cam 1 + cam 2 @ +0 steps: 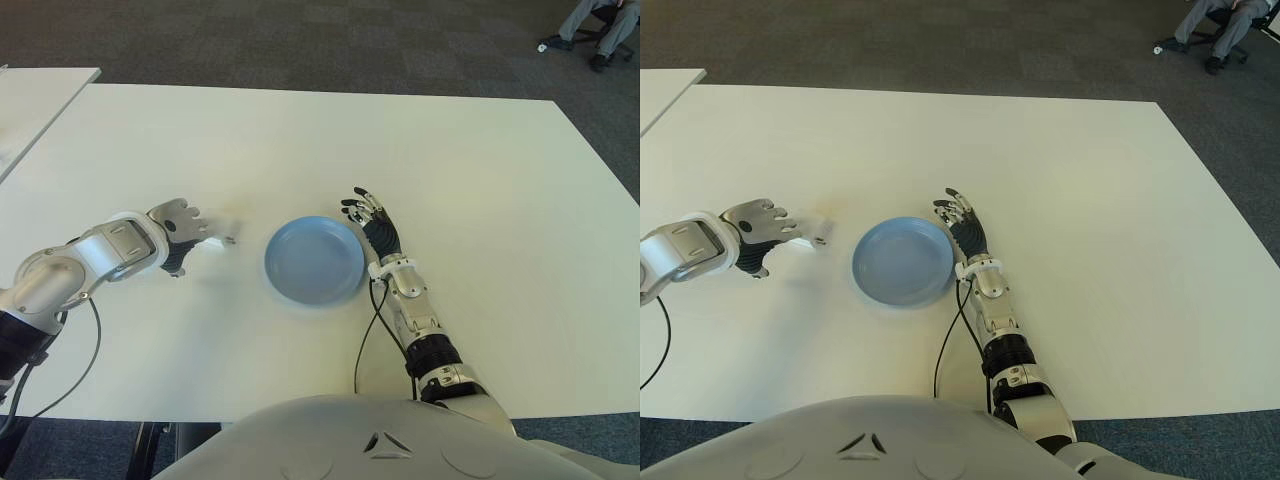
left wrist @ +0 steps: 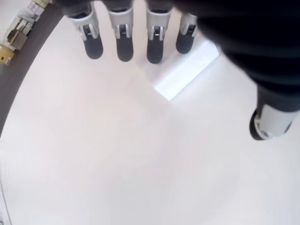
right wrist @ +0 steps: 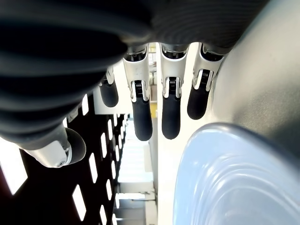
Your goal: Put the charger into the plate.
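- The charger (image 2: 185, 70), a white block, lies on the counter (image 1: 470, 170), at 9 o'clock from the blue plate (image 1: 314, 260).
- Left hand (image 1: 180, 232) above it, fingers (image 2: 124, 44) spread, grasping nothing.
- Right hand (image 1: 375, 228) at the plate's 3 o'clock, fingers extended, empty.

Left hand over charger, fingers spread, nothing gripped.

Left hand (image 2: 187, 61) seen from the wrist: four dark-tipped fingers (image 2: 124, 40) hang in a row at 12 o'clock, thumb (image 2: 272, 119) apart at 3 o'clock. White charger (image 2: 185, 70) lies flat on the white table (image 2: 117, 154) just beyond the fingertips, toward 1 o'clock, partly hidden by the fingers. Contact between fingers and charger cannot be told.
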`<state>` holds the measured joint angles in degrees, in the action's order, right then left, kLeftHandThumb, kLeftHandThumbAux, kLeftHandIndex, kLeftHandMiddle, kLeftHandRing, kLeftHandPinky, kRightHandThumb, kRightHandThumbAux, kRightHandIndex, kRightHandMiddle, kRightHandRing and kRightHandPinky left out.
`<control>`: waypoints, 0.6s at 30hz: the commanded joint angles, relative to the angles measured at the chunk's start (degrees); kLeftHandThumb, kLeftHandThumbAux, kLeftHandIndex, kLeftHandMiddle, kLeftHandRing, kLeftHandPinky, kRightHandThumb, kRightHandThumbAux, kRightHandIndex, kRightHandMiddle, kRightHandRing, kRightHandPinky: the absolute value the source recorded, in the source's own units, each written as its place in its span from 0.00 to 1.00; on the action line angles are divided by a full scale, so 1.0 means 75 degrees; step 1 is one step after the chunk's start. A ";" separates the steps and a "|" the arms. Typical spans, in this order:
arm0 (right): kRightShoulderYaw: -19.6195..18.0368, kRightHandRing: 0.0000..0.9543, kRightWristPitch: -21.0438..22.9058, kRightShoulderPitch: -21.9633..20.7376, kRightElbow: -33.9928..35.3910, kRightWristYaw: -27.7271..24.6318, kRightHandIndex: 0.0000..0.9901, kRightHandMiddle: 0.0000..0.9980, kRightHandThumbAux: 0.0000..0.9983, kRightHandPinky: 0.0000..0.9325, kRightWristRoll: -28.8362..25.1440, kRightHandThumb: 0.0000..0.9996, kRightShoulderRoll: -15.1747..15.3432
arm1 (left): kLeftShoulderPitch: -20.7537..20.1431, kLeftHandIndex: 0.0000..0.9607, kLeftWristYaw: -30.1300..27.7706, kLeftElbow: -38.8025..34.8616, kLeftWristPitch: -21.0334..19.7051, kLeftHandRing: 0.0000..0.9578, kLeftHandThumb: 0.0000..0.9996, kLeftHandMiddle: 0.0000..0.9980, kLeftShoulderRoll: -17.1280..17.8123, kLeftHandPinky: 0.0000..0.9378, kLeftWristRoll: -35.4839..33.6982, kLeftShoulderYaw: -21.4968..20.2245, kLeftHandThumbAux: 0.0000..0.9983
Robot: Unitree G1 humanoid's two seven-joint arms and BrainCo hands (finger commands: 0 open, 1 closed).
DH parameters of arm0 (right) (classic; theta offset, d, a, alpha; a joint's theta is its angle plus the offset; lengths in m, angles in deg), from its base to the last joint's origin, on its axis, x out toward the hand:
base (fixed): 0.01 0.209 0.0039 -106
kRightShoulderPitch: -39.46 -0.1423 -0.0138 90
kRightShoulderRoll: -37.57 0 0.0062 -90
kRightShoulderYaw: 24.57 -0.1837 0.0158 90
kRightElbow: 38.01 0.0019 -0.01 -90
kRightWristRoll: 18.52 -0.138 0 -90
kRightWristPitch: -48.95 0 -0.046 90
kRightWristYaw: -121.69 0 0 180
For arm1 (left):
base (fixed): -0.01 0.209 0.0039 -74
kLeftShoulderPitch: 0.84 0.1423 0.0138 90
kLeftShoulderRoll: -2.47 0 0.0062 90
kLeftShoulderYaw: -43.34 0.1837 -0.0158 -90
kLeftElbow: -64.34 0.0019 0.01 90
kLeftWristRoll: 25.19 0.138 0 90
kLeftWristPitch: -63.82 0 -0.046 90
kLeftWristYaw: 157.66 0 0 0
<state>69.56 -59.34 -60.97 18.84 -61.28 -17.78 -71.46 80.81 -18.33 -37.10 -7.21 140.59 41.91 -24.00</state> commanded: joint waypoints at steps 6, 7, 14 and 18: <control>-0.0209 0.28 -0.0031 0.0082 -0.0296 0.0034 0.12 0.31 0.51 0.20 -0.0005 0.00 0.0095 | 0.0566 0.08 -0.0476 -0.0094 0.0143 0.12 0.00 0.13 0.0002 0.13 0.0232 0.0165 0.44; -0.0214 0.28 -0.0055 0.0087 -0.0303 0.0043 0.12 0.31 0.51 0.20 0.0002 0.00 0.0099 | 0.0595 0.09 -0.0502 -0.0092 0.0104 0.12 0.00 0.13 -0.0003 0.13 0.0241 0.0138 0.44; -0.0234 0.28 -0.0202 0.0130 -0.0321 0.0064 0.12 0.31 0.51 0.19 0.0028 0.00 0.0129 | 0.0466 0.08 -0.0903 0.0113 0.0181 0.13 0.00 0.14 -0.0040 0.14 0.0232 0.0166 0.44; -0.0260 0.28 -0.0225 0.0137 -0.0309 0.0015 0.12 0.31 0.51 0.18 0.0000 0.00 0.0168 | 0.0497 0.09 -0.0833 0.0237 0.0185 0.17 0.00 0.18 -0.0048 0.18 0.0134 0.0085 0.43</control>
<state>68.12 -61.59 -60.96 17.62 -61.10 -17.69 -70.46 81.80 -22.80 -37.57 -7.60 140.63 43.46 -25.35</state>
